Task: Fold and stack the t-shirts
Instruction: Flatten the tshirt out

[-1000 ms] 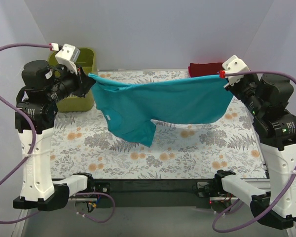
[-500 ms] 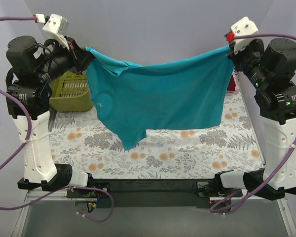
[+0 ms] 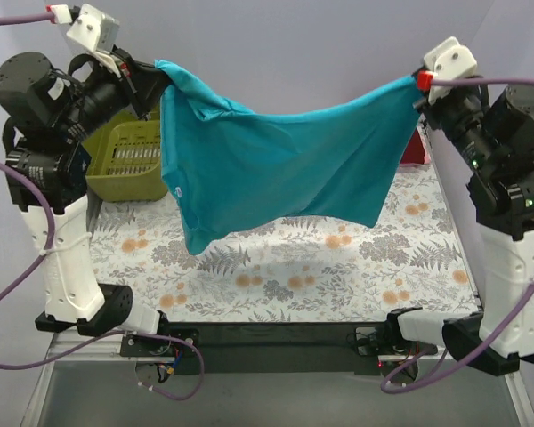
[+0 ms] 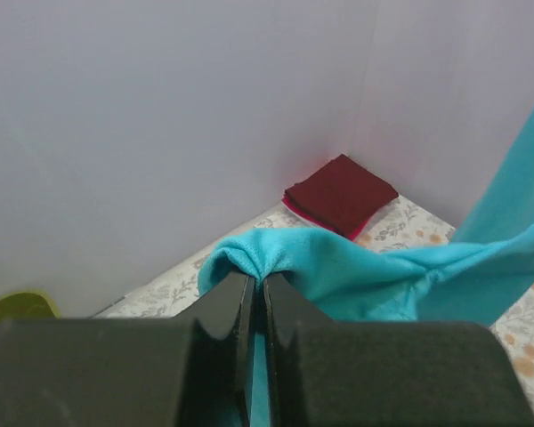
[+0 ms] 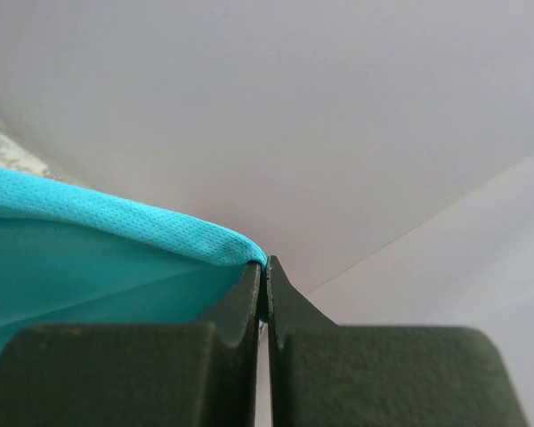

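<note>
Teal, soft cloth: a short-sleeved t-shirt (image 3: pixel 276 169) strung in the air between the two arms, high over the floral-patterned desk (image 3: pixel 338 276). Clenched on its upper left corner, the left pincer (image 3: pixel 154 78), black fingers (image 4: pixel 222 311) pressed together in the left wrist view with a bunched fold of teal cloth squeezed between them. Clenched on the opposite upper corner, the right pincer (image 3: pixel 416 87), closed flat in the right wrist view on a rolled hem of fine, mesh-like teal fabric.

Top edge sagging in a shallow curve between the two grips. Longest on the left side, down to a rounded lower corner above the near-left part of the desk; shorter on the right, the lower edge slanting upward there. Apparently hanging clear of the desk, a faint shadow beneath. A small pale mark on the cloth near the left edge, partway down.

At the far left of the desk, an olive-green plastic basket with slotted walls (image 3: pixel 129 160), partly hidden by the left arm and the hanging cloth. At the far right corner, a dark red folded t-shirt (image 4: pixel 340 193), a neat rectangle lying flat on the desk, a brighter pinkish edge showing under it; in the top view only a red sliver beside the right arm. Well apart from both grips.
</note>
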